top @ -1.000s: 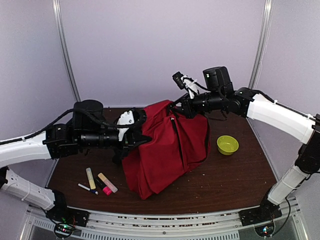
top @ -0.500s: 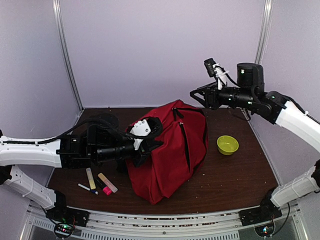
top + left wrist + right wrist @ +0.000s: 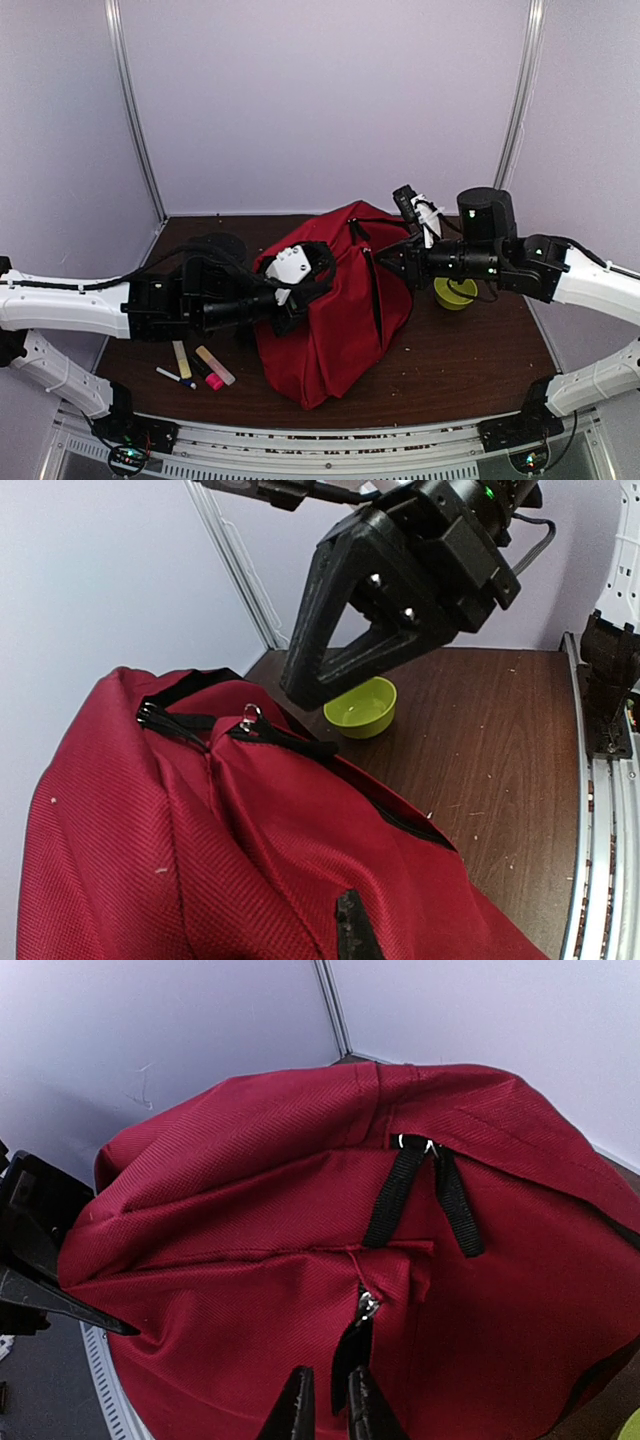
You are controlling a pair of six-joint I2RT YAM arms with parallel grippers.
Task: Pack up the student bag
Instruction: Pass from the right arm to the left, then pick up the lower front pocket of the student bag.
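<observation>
The student bag, a large red backpack, stands in the middle of the table, and it fills the left wrist view and the right wrist view. My left gripper is shut on red fabric at the bag's upper left; one black fingertip shows, pressed into a fold. My right gripper is at the bag's front. In the right wrist view my right gripper has its jaws a narrow gap apart. The black zipper pull tab hangs between them, under a silver slider.
A green bowl sits right of the bag, partly behind my right arm. A yellow highlighter, a peach marker, a pink one and a white pen lie at front left. Two black loops hang from the bag's top.
A second ago my right gripper was at the bag's top. It lifted away to the back right, then came down to the front zipper. The bag sagged right as my left arm shifted.
</observation>
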